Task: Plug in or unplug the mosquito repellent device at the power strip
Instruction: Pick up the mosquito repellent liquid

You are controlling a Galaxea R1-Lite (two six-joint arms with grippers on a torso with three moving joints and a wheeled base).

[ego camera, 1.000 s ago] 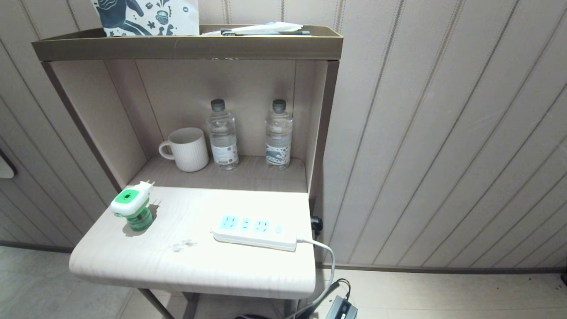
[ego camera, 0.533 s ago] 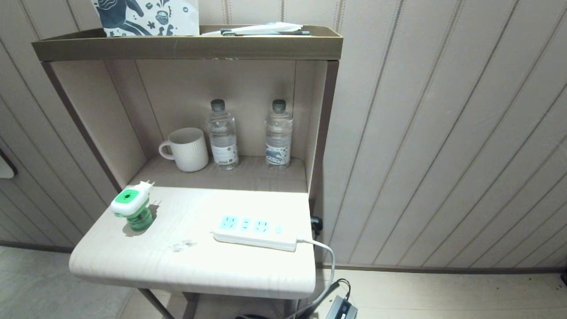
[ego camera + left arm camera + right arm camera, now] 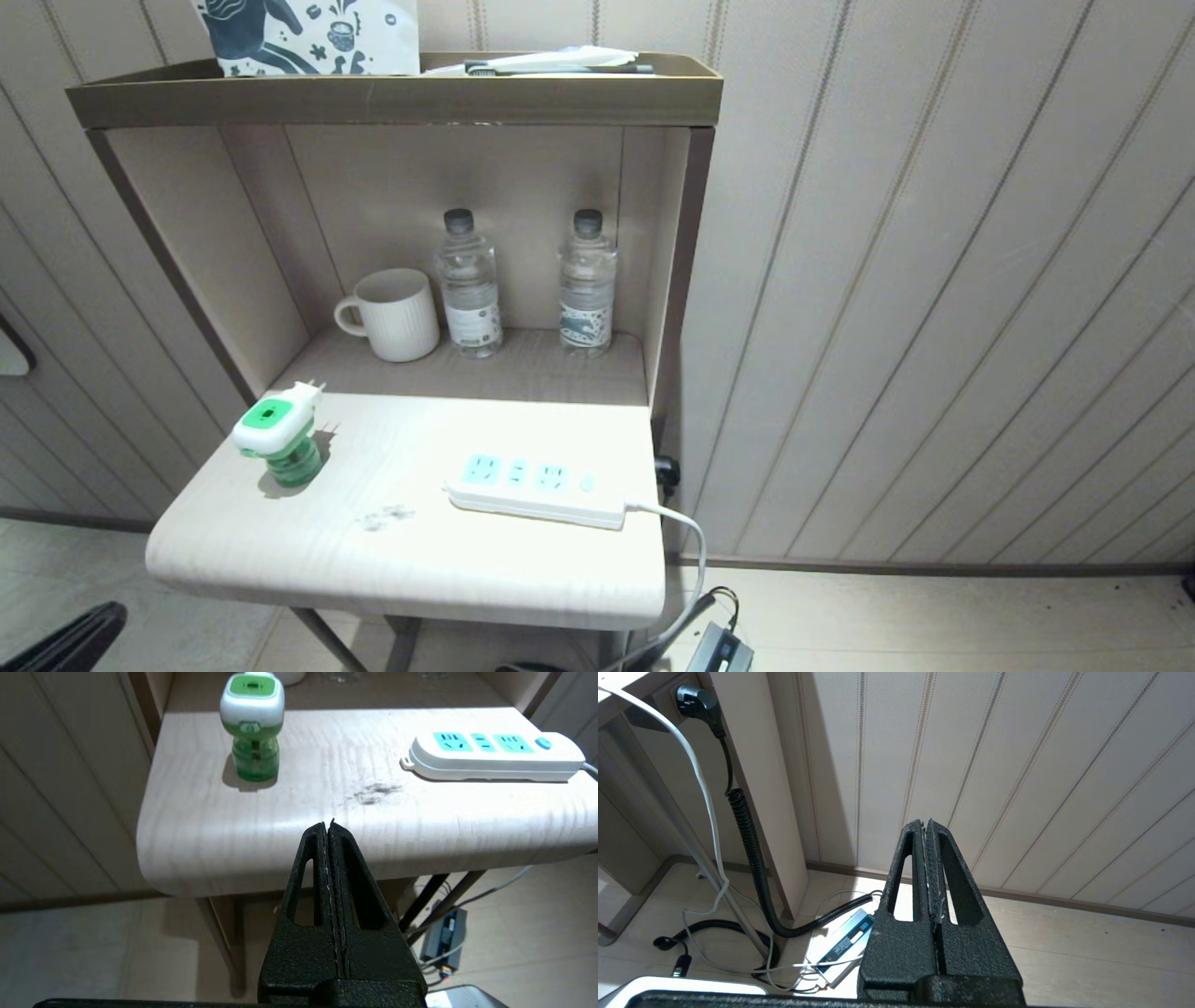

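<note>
Mosquito repellent device (image 3: 252,723) stands unplugged at eleven o'clock beyond the left gripper (image 3: 328,826), well apart. Its fingers (image 3: 315,858) are pressed together, empty. Right gripper (image 3: 927,823) likewise closed.

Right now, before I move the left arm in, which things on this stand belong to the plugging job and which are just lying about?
For the job:
- green-and-white plug-in mosquito repellent device, standing unplugged
- white oblong power strip, blue sockets empty
- left gripper, fingers shut, short of the tabletop

Lying about:
- white ribbed mug
- two clear water bottles
</note>
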